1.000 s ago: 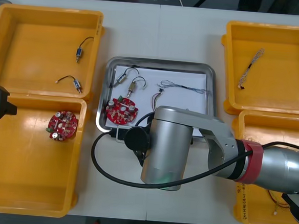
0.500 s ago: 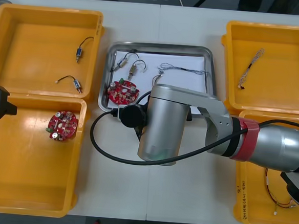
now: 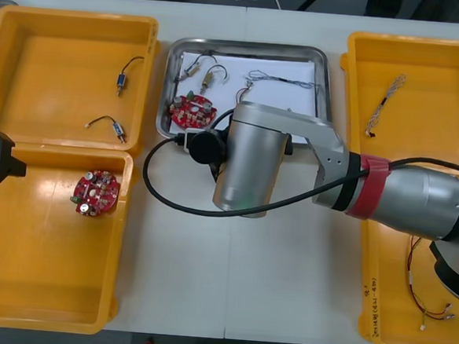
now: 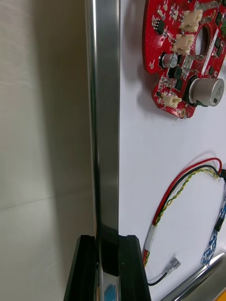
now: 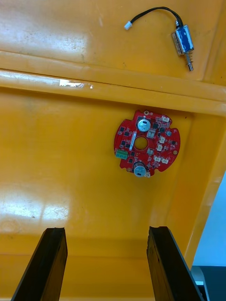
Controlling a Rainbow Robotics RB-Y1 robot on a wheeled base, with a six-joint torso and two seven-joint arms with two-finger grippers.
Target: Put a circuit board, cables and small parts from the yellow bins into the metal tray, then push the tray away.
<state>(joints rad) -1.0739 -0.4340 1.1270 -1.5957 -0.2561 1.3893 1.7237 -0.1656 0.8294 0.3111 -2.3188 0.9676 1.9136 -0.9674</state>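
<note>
The metal tray lies between the bins, white inside, its far rim level with the far bins. It holds a red circuit board, two small metal parts and a blue and white cable. My right arm reaches over the tray's near edge. In the right wrist view my right gripper is shut on the tray's rim, with the board and a red and yellow cable inside. My left gripper hangs open over the near left bin, short of another board.
The far left bin holds two small metal parts with black leads. That spare board lies in the near left bin. A twisted cable lies in the far right bin; red and yellow cable in the near right one.
My right arm has slid the tray away from me across the table, from beside the near bins to level with the far ones. The left arm has stayed put.
</note>
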